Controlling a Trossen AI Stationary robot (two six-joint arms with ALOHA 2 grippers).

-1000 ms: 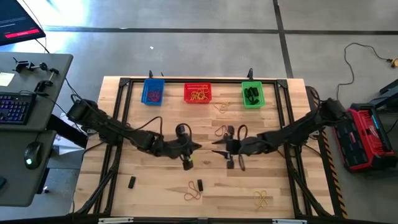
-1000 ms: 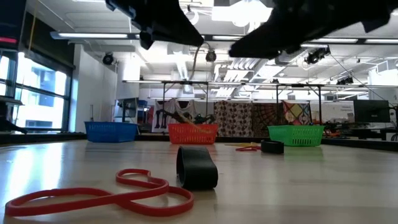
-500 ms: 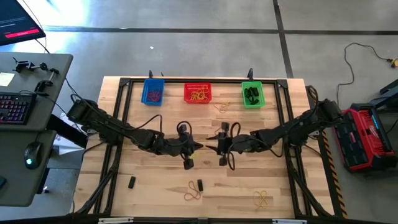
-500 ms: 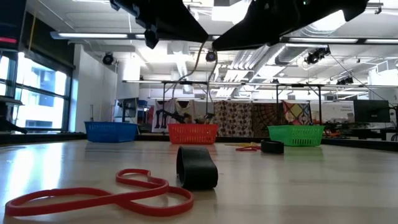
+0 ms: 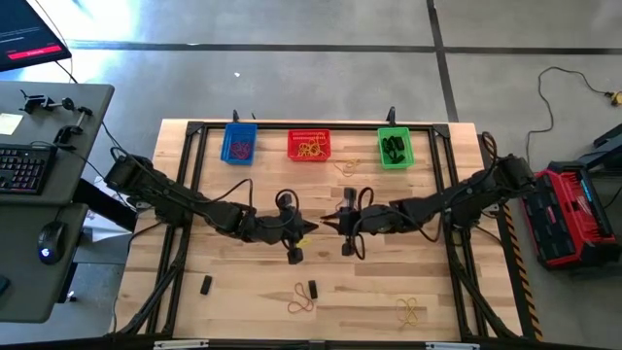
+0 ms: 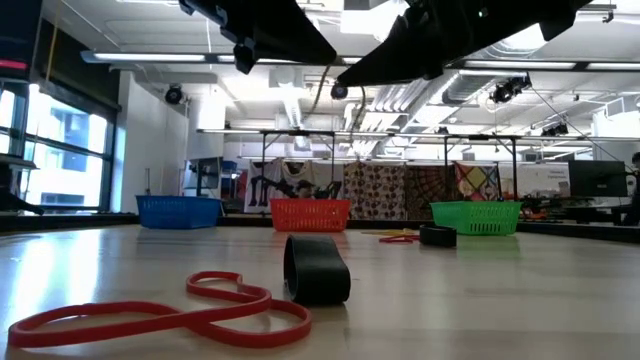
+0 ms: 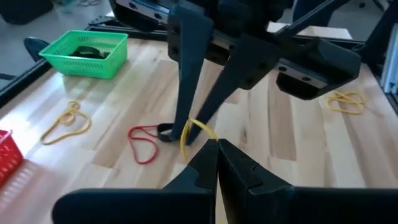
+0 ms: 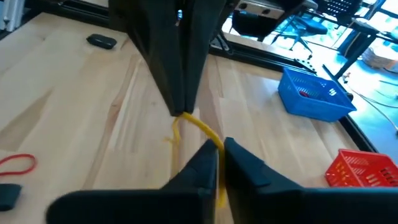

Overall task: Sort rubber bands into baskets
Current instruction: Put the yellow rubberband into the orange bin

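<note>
At the table [image 5: 243, 292] centre, a yellow rubber band [image 7: 194, 132] is pinched between the left tips — the left end effector [image 5: 313, 227] clamped on one end, the right end effector [image 5: 328, 225] closing on the other. Baskets are lined up at 12 o'clock — blue [image 5: 239, 144], red [image 5: 309, 146], green [image 5: 394, 148]

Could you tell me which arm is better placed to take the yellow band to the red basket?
Left, narrowly: the left claw pinches the yellow rubber band mid-table, the right claw is still closing on it, and the left sits nearer the red basket.
</note>
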